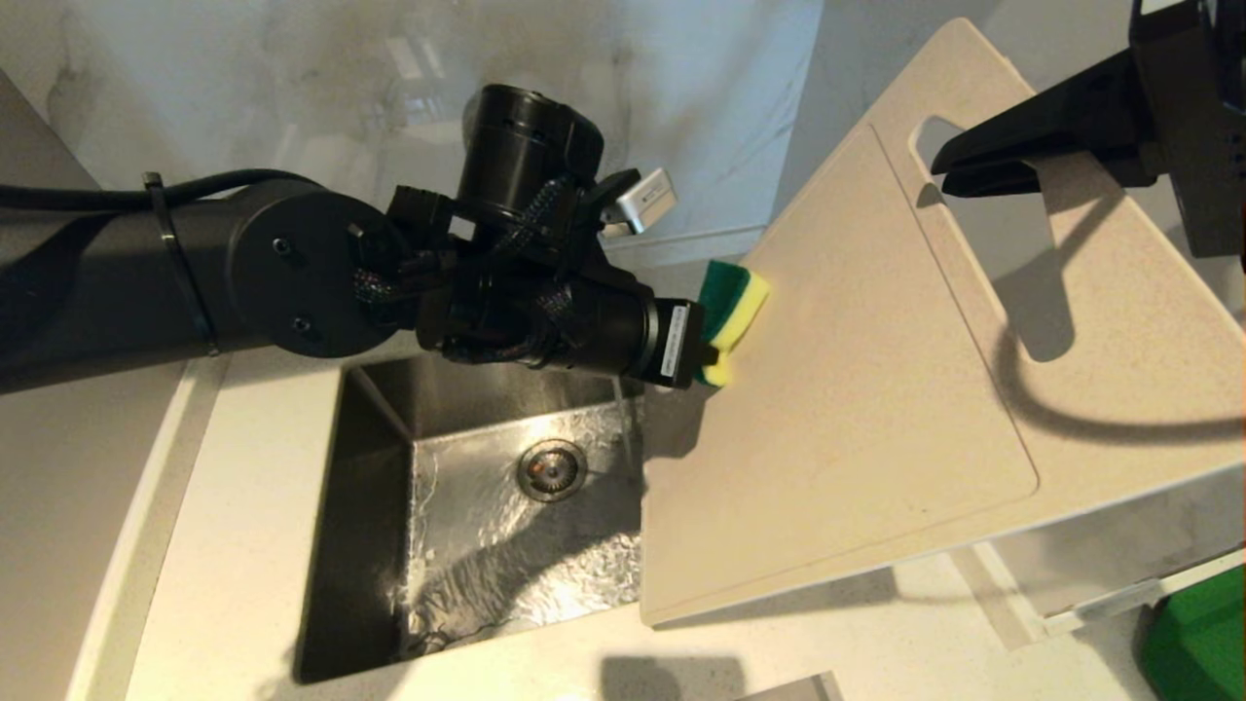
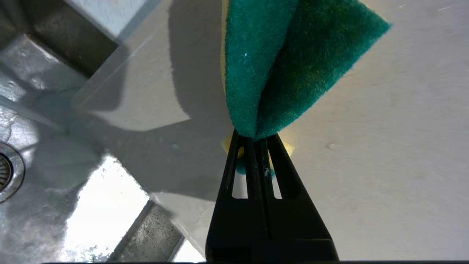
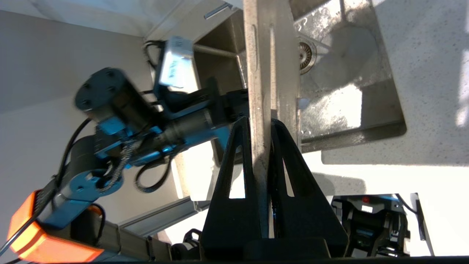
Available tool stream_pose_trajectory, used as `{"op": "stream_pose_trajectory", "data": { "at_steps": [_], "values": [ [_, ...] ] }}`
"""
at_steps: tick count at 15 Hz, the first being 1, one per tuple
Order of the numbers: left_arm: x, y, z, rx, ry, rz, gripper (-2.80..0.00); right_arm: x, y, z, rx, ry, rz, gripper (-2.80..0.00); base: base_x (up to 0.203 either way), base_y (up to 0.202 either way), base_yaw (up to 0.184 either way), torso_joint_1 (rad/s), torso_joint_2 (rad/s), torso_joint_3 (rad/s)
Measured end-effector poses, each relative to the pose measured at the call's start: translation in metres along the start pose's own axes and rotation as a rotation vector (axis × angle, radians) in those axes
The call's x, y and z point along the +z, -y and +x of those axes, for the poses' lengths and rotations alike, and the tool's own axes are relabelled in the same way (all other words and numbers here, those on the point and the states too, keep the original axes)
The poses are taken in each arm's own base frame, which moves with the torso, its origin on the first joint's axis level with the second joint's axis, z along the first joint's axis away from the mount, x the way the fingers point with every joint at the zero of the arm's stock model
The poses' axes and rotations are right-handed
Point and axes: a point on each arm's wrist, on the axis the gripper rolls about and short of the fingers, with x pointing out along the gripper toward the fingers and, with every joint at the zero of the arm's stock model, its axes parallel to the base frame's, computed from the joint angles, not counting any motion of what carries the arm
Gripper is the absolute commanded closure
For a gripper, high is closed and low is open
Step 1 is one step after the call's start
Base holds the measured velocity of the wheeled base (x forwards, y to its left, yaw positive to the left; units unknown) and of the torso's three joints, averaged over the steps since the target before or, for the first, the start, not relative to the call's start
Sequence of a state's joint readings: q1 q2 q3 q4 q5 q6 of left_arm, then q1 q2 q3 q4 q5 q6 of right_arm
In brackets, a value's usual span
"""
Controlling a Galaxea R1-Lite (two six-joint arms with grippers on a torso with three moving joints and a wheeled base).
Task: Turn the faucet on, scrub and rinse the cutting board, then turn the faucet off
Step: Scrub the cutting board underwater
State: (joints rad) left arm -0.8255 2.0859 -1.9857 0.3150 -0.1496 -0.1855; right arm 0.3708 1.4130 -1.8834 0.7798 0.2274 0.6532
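The cream-white cutting board [image 1: 876, 389] hangs tilted, its lower corner over the sink. My right gripper [image 1: 939, 170] is shut on its upper end beside the handle slot; the right wrist view shows the board [image 3: 260, 55] edge-on between that gripper's [image 3: 261, 123] jaws. My left gripper [image 2: 255, 137] is shut on a green-and-yellow sponge [image 1: 732, 310], which presses against the board's left edge area [image 2: 384, 146]. The sponge [image 2: 285, 62] is folded in the grip. The faucet is hidden behind my left arm. An arched shadow falls on the board, and a thin water stream [image 1: 628, 419] drops into the sink.
The steel sink [image 1: 370, 467] with a round drain [image 1: 551, 469] lies below my left arm, its floor wet. A pale speckled countertop [image 1: 243, 565] surrounds it. A marble wall [image 1: 292, 78] stands behind. A green object [image 1: 1197, 633] sits at the near right corner.
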Motion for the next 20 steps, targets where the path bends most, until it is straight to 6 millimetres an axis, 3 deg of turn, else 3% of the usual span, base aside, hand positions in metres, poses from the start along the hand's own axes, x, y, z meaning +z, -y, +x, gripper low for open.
{"op": "stream_pose_trajectory", "data": {
  "at_steps": [3,7,16,18,20],
  "values": [
    [-0.006,-0.005,0.006,0.015,-0.033,-0.007,0.00,0.000,-0.001,0.000,0.003,-0.003,-0.002,0.00,0.000,0.000,0.000,0.000,0.00,0.000],
    [-0.020,-0.026,0.007,0.065,-0.092,-0.037,0.00,0.000,-0.001,0.000,0.008,0.002,-0.005,0.00,0.000,0.000,0.000,0.000,0.00,0.000],
    [-0.121,-0.079,0.008,0.168,-0.236,-0.112,0.00,0.000,-0.002,-0.001,0.011,0.005,-0.003,0.00,0.000,0.000,0.000,0.000,0.00,0.000],
    [-0.131,-0.084,0.006,0.172,-0.205,-0.111,0.00,0.000,-0.002,-0.001,0.010,0.005,-0.003,0.00,0.000,0.000,0.000,0.000,0.00,0.000],
    [-0.128,-0.082,-0.006,0.171,-0.181,-0.112,0.00,0.000,-0.001,0.000,0.007,0.003,0.000,0.00,0.000,0.000,0.000,0.000,0.00,0.000]
  ]
}}
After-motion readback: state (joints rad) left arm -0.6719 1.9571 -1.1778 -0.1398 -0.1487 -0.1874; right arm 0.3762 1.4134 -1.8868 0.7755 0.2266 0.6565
